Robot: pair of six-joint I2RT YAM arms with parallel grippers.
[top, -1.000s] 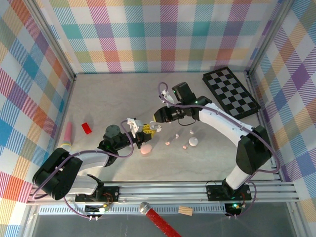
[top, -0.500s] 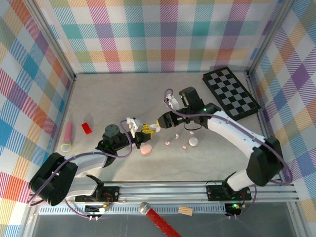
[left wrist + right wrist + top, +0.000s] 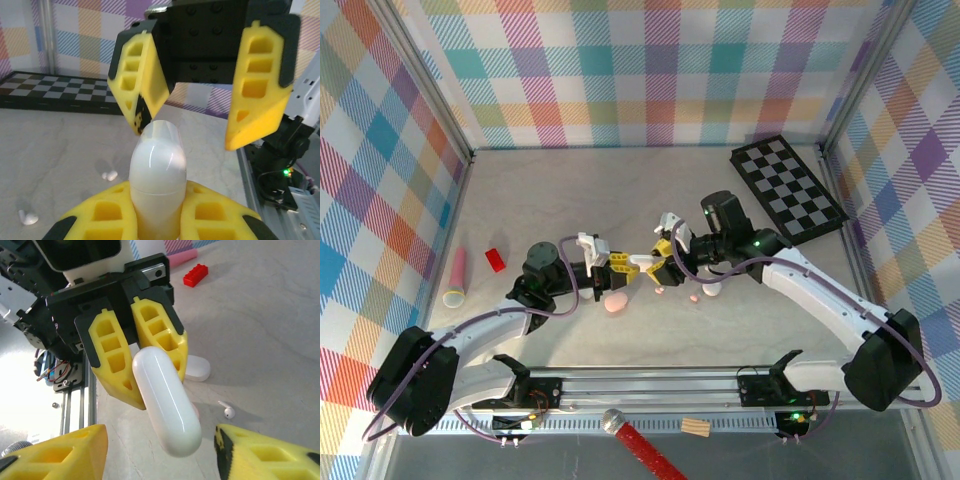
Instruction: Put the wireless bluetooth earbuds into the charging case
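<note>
- Top external view, far left: a pink plastic cylinder with a yellow-green end (image 3: 456, 275) lies on the pale bench (image 3: 550, 190) near the side wall. A small red toy brick (image 3: 496, 259) lies near it, not touching.
- The left arm extends toward mid-bench. The left fingers (image 3: 618, 263) are clamped on a white pebble-shaped plastic case (image 3: 642, 261), which is held clear of the bench with its free end toward the right arm.
- Right wrist view: the case (image 3: 167, 400) juts out from between the two yellow left fingers (image 3: 152, 335).
- Left wrist view: a seam line runs around the case (image 3: 157, 175), and no gap shows at it.
- On the bench just below the held case rests a pink pebble-shaped plastic case (image 3: 616, 304).
- The right fingers (image 3: 260, 85) stand apart, one on each side of the free end of the held case, and grip nothing. Whether either one touches the case cannot be told.
- The small pale plastic earbuds (image 3: 660, 290) lie loose on the bare bench. One is just below the right fingers and another (image 3: 694, 297) is a little to its right.
- A second white pebble-shaped case (image 3: 711, 289) sits on the bench just beside that second earbud.
- Far right, rear: a black-and-grey chequered board (image 3: 788, 187) lies flat, well apart from the rest.
</note>
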